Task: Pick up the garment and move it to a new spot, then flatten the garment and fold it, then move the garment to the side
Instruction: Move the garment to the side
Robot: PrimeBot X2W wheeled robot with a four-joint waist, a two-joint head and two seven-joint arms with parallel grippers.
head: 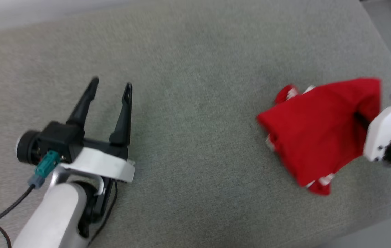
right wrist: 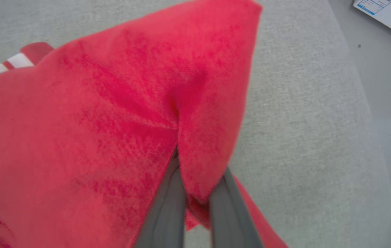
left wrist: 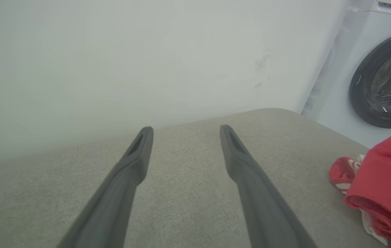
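Garment (head: 319, 132) sits bunched near the right edge of the cushion (head: 195, 69), raised at one corner. Right end effector (right wrist: 198, 187) pinches a fold there, probably for carrying. Left end effector (head: 111, 88) hovers spread over the cushion's left part, free for flattening.

Light is coming in bright, soft and even all over, with no hard shadows, just a faint shade sitting beside the left claw (head: 111, 82) on the grey cushion (head: 195, 69). The head cam is smearing with motion blur, so the jersey (head: 319, 131) edges are going fuzzy. On the left wrist cam the wall (left wrist: 112, 62) is washing out near white and the washing machine door (left wrist: 384, 82) is catching small glints. On the right wrist cam, the fingers (right wrist: 164, 220) of the right claw (right wrist: 200, 175) are going soft up close.
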